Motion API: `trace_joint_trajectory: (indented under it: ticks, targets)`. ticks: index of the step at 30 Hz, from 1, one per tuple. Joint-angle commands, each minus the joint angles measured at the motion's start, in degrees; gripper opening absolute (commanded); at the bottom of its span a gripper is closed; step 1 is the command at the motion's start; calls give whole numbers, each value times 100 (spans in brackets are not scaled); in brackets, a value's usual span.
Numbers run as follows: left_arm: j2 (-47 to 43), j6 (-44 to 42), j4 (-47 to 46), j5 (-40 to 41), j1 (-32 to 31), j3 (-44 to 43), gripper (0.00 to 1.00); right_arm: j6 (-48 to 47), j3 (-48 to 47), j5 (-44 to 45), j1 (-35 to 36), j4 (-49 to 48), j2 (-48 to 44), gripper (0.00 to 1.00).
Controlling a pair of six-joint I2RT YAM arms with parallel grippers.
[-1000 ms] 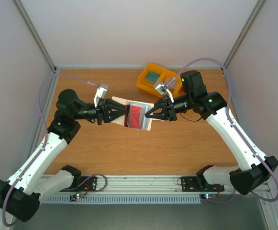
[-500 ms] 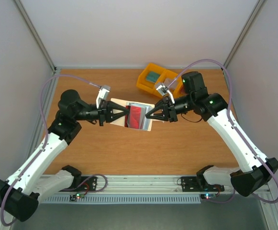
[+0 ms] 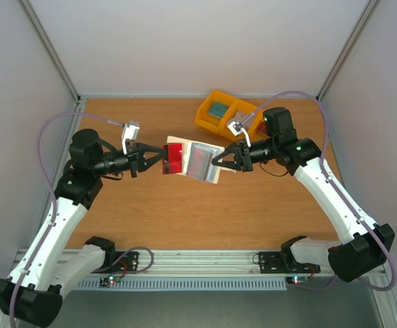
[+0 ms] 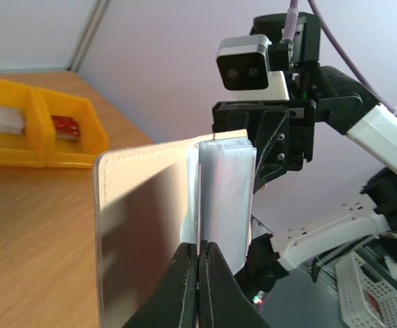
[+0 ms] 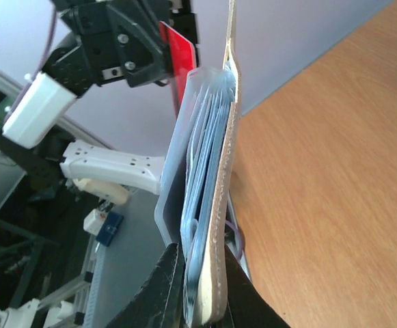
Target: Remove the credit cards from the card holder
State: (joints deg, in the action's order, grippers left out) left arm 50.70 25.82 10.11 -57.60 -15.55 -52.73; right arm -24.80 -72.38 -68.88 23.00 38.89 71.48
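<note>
Grippers meet over the mid-far part of the table (image 3: 184, 212), one from each side. L gripper (image 3: 161, 157) comes in from the left w/ fingers pinched flat together on the left edge of the red card (image 3: 173, 158). In the L wrist view the card is edge-on, just a thin line btwn the closed tips.

R gripper (image 3: 216, 162) comes in from the right, fingers narrow and clamped on the right edge of the card holder (image 3: 201, 162). Holder sits btwn the two grippers, tilted up rather than lying flat. Cream outer flap is on one side, and the pale grey-blue sleeves are bunched next to it. R wrist view shows more pale cards stacked in those sleeves.

Red card overlaps the left part of the holder, its right edge inside the holder's left edge. Can't tell if it's fully clear of the pocket or still touching. Can't tell either whether the holder's lower edge touches the wood.

Yellow bin (image 3: 206, 117) sits at the far edge, right of centre, just beyond the R gripper and apart from the holder. It has small items in its compartments: one greenish, one pale, one reddish. Too small to ID.
</note>
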Motion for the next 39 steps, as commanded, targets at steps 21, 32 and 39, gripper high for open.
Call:
trace_joint_trajectory:
  ticks: [21,32,39]
  targets:
    - [-203,-49,-56,226,174,558,0,1811,2324,585,-257,-1626,2553,1]
    - [-175,-113,-90,311,90,556,0,1531,2132,1467,-640,-685,3226,26]
    - [-378,-2248,1076,630,-389,183,0,1628,1921,2978,-789,368,2212,57]
